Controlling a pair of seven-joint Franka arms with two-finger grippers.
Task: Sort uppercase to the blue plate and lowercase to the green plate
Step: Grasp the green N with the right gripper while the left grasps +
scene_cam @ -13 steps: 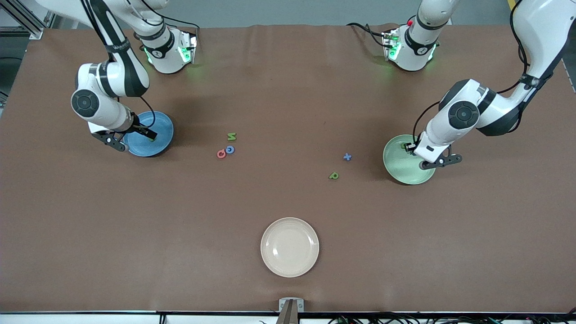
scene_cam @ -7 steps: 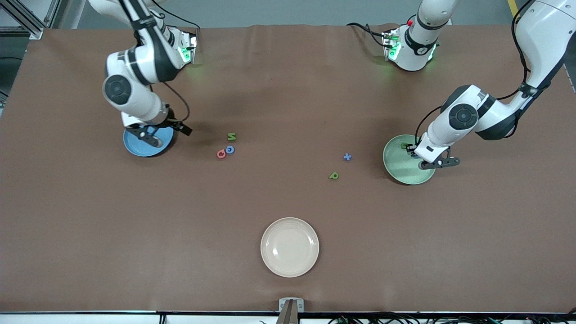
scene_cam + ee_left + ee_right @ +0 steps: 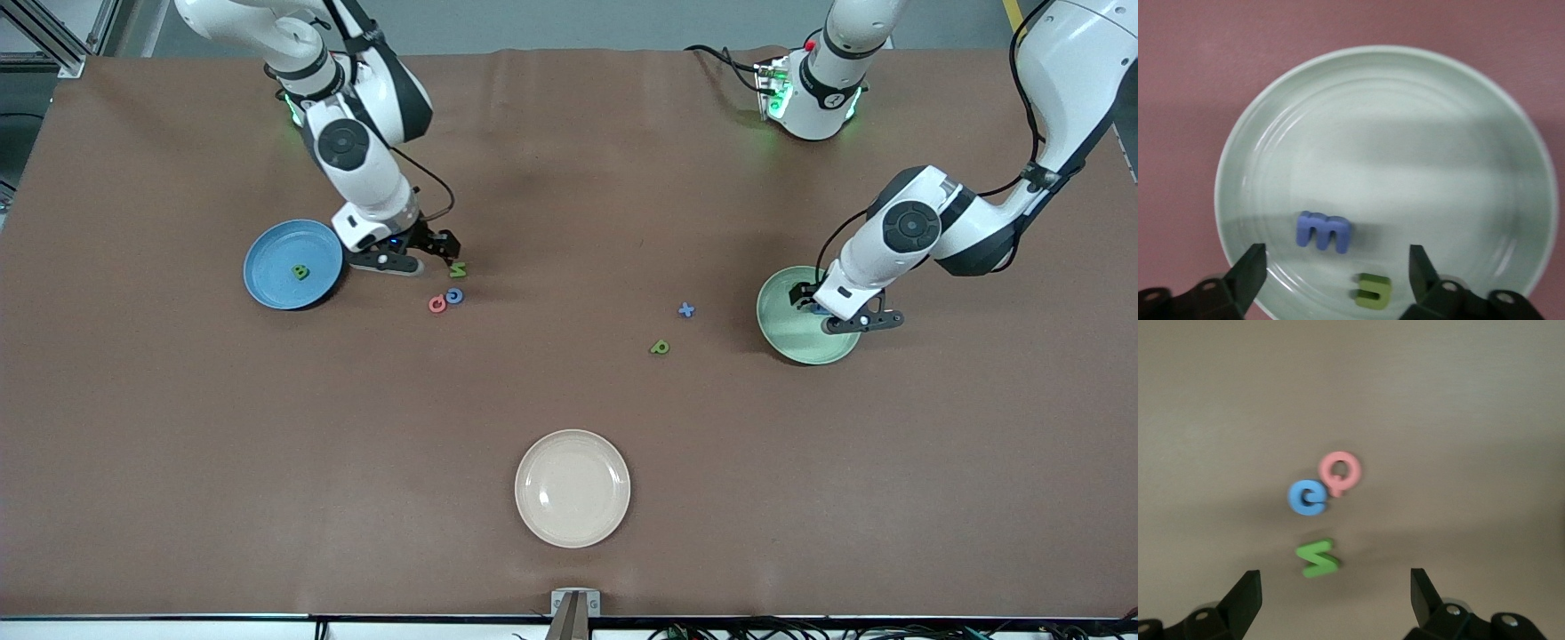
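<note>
My right gripper [image 3: 436, 252] hangs open just over the green N [image 3: 457, 268], which also shows between its fingers in the right wrist view as the green N [image 3: 1317, 558]. The red ring letter [image 3: 436, 305] and blue ring letter [image 3: 454, 295] lie together beside it. A green B [image 3: 300, 272] rests in the blue plate [image 3: 271, 267]. My left gripper [image 3: 811, 302] is open over the green plate [image 3: 800, 342]; the blue m [image 3: 1323, 231] and green u [image 3: 1373, 291] lie in the green plate [image 3: 1405, 133]. The blue t [image 3: 685, 310] and green p [image 3: 659, 348] lie on the table.
A cream plate [image 3: 573, 488] sits near the front camera's edge of the brown table, midway between the two ends. Both arm bases stand along the table's edge farthest from the camera.
My right arm has swung from the blue plate to the green N, leaving the B in the plate. My left gripper has opened over the green plate, where the u now lies.
</note>
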